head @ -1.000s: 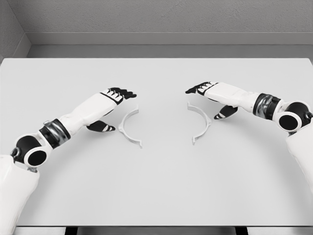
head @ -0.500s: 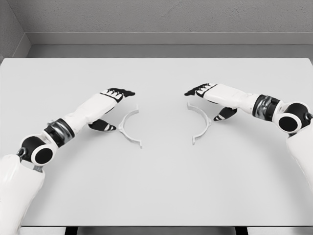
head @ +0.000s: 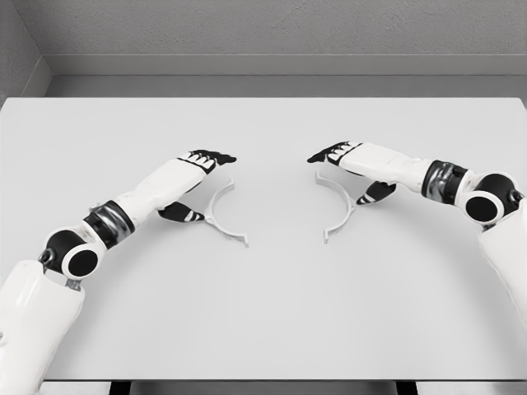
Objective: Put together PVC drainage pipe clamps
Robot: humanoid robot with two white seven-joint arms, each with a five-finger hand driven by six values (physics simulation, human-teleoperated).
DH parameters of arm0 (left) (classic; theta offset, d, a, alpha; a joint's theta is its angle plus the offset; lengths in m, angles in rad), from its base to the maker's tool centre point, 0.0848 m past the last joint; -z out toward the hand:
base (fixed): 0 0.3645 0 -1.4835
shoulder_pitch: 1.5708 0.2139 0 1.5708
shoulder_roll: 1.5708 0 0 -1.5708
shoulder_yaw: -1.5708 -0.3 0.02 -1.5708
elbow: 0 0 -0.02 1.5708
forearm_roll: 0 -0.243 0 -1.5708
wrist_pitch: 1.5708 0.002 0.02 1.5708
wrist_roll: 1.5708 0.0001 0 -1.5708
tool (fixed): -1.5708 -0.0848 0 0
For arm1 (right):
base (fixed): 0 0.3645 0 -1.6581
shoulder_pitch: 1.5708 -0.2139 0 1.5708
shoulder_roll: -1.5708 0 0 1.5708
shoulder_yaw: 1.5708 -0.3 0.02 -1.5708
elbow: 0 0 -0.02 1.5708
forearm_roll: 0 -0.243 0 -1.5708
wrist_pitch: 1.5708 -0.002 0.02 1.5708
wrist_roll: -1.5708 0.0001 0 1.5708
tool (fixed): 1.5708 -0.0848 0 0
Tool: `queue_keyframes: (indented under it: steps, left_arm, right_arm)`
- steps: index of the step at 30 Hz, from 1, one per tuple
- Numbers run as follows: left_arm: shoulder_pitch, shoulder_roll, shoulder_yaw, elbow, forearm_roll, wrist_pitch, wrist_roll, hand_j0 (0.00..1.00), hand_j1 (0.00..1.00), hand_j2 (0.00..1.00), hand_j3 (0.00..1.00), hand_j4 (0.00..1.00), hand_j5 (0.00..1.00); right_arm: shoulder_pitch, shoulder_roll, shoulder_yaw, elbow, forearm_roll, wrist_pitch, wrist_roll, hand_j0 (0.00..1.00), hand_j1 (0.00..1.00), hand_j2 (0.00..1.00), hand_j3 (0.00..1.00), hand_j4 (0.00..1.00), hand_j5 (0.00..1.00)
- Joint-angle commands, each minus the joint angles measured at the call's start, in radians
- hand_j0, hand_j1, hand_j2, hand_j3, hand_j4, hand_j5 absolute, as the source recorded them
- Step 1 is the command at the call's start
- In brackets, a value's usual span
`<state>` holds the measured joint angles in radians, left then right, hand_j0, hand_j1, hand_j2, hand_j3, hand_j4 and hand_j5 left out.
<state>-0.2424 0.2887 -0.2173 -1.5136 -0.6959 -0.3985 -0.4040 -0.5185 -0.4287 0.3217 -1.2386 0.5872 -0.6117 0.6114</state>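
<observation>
Two clamp halves lie on the white table (head: 263,313) — the left clamp half (head: 221,214) has shifted slightly rightward since a moment ago, nudged by the left hand (head: 198,177), whose thumb touches its outer curve. The right clamp half (head: 339,206) stays put. The right hand (head: 352,164) hovers over it — both hands spread, grasping nothing.

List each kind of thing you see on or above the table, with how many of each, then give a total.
Clamp halves, white, semicircular: 2, left clamp half and right clamp half
Robot hands: 2, left robot hand and right robot hand
Table: 1
Total: 5
</observation>
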Motion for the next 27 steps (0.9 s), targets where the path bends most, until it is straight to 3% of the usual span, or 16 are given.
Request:
queue_keyframes:
  steps: [1,27]
  left_arm:
    - [0.0,0.0,-0.001,-0.002,0.006,0.001,0.001,1.0,1.0,1.0,1.0,1.0,1.0]
    - [-0.008,-0.054,-0.004,-0.002,-0.027,0.044,0.001,1.0,1.0,1.0,1.0,1.0,1.0]
  right_arm:
    - [0.0,-0.001,0.0,-0.022,-0.007,0.013,0.0,1.0,1.0,1.0,1.0,1.0,1.0]
    - [0.002,0.002,0.01,-0.027,-0.007,0.016,0.0,1.0,1.0,1.0,1.0,1.0,1.0]
